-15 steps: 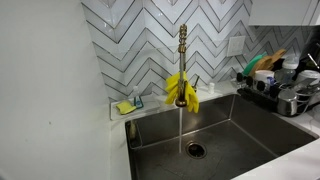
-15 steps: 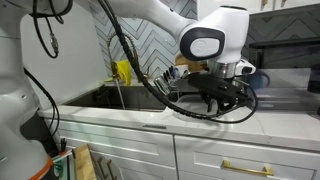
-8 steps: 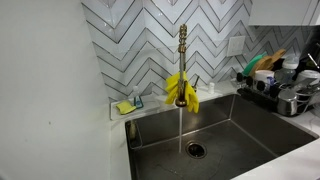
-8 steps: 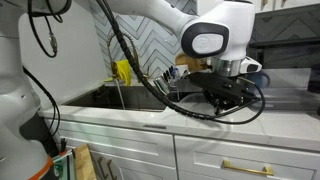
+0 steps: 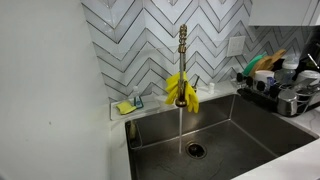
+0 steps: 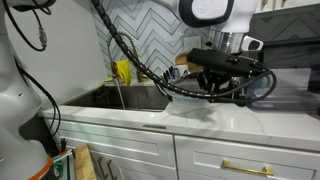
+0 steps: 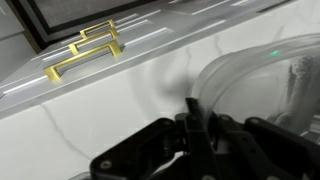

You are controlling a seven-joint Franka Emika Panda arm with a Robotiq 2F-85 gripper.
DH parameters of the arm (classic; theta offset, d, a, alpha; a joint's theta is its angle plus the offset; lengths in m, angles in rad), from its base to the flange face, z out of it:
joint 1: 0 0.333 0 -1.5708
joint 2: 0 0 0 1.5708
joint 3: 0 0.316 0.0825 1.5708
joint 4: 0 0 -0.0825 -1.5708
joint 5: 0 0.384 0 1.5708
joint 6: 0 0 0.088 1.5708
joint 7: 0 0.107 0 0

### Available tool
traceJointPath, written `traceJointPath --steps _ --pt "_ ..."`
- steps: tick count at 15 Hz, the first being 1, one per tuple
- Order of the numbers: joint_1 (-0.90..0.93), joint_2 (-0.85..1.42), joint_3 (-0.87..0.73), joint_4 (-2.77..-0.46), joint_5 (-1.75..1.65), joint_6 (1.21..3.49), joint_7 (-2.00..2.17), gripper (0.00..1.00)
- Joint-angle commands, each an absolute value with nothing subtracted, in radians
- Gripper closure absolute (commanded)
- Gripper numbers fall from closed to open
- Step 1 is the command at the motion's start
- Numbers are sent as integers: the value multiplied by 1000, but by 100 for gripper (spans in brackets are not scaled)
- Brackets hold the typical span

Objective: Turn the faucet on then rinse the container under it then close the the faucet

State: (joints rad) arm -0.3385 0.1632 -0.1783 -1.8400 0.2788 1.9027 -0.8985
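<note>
The brass-gold faucet (image 5: 182, 45) stands behind the steel sink (image 5: 245, 135), with yellow rubber gloves around its lower part. A thin stream of water (image 5: 180, 125) runs from it to the drain. In an exterior view my gripper (image 6: 215, 85) hangs above the white counter, to the right of the sink. In the wrist view my gripper (image 7: 195, 122) is shut on the rim of the clear plastic container (image 7: 245, 68). The container shows only faintly in an exterior view (image 6: 262, 88), lifted off the counter.
A dark dish rack (image 5: 285, 88) with dishes stands right of the sink. A yellow sponge holder (image 5: 127, 105) sits on the ledge to its left. White drawers with gold handles (image 7: 85, 50) lie below the marble counter (image 6: 140, 118). Robot cables hang over the sink.
My gripper has risen from near the counter to well above it, carrying the container up. The water stream and faucet look the same.
</note>
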Motion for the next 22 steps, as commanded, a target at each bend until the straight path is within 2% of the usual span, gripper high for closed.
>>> traceJointPath --steps 1,7,15,20,22 --pt "-313 52 -185 -1849 221 1733 -925 99" --pt "-228 -102 -168 -1863 183 1542 -877 99" --pt "-68 -218 -61 -1968 193 1585 -676 99" --pt "17 -205 -3 -2000 241 1619 -562 99" --pt "20 -184 -11 -1966 218 1600 -578 95"
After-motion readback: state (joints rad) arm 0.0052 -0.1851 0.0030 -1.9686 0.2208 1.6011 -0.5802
